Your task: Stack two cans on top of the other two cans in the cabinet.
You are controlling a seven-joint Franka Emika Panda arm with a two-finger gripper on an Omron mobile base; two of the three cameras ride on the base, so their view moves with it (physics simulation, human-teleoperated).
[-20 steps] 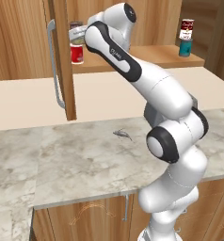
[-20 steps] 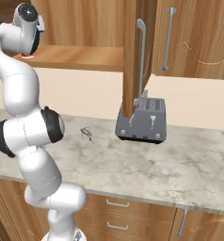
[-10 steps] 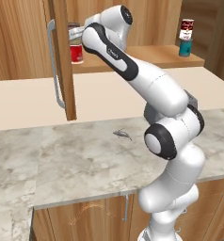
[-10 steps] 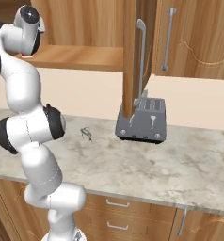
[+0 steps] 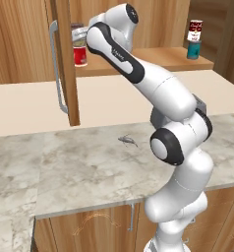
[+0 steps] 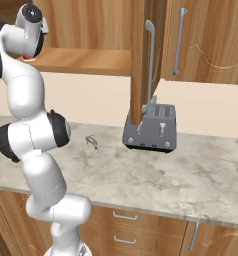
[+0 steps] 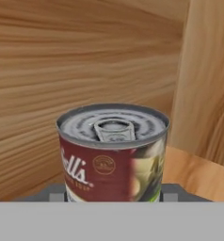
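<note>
Cabinet (image 5: 65, 59) open, door edge-on with its grey bar handle (image 5: 57, 74). Left base view: red can (image 5: 80, 55) on the shelf, with a dark-red-labelled can (image 5: 79, 35) directly above it at the gripper (image 5: 82, 37); teal can (image 5: 193, 50) carrying the red-and-white can (image 5: 194, 30), well apart to the right. Right base view adds a toaster (image 6: 151, 127) on the counter. Hand view: jaws at the dark-red-labelled can, its pull-tab lid just beyond the fingertips.

text: "ll's" script fragment | on: can label (image 7: 92, 176)

Arm (image 5: 158, 88) outstretched, gripper (image 7: 114, 192) apparently clamped.
</note>
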